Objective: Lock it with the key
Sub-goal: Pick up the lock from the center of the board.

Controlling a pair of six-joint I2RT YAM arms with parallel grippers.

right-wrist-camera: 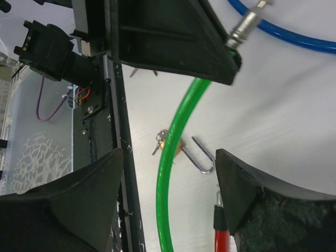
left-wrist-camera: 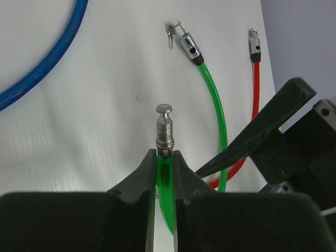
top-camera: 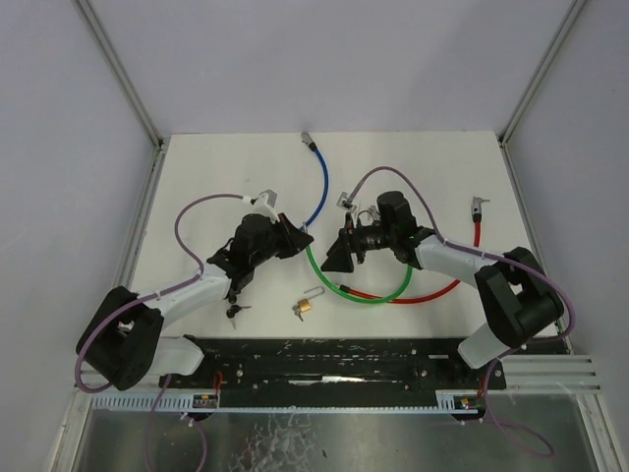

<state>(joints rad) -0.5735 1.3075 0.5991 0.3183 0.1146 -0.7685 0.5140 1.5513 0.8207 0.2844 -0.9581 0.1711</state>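
Note:
My left gripper [left-wrist-camera: 164,155] is shut on the green cable [left-wrist-camera: 215,100], just below its metal pin end [left-wrist-camera: 164,128], which points away from me. The cable's lock head [left-wrist-camera: 190,47] lies farther back on the table with a small key [left-wrist-camera: 169,35] beside it. In the top view the left gripper [top-camera: 300,239] and the right gripper [top-camera: 334,258] are close together over the green cable [top-camera: 364,298]. My right gripper [right-wrist-camera: 169,155] is open, and the green cable [right-wrist-camera: 170,178] runs through the gap without touching either finger.
A small brass padlock [right-wrist-camera: 177,147] with an open shackle and keys lies on the table below the right gripper. A red cable [top-camera: 432,292], a blue cable [top-camera: 322,187] and a loose key [top-camera: 234,312] also lie on the table. The black base rail [top-camera: 334,359] runs along the near edge.

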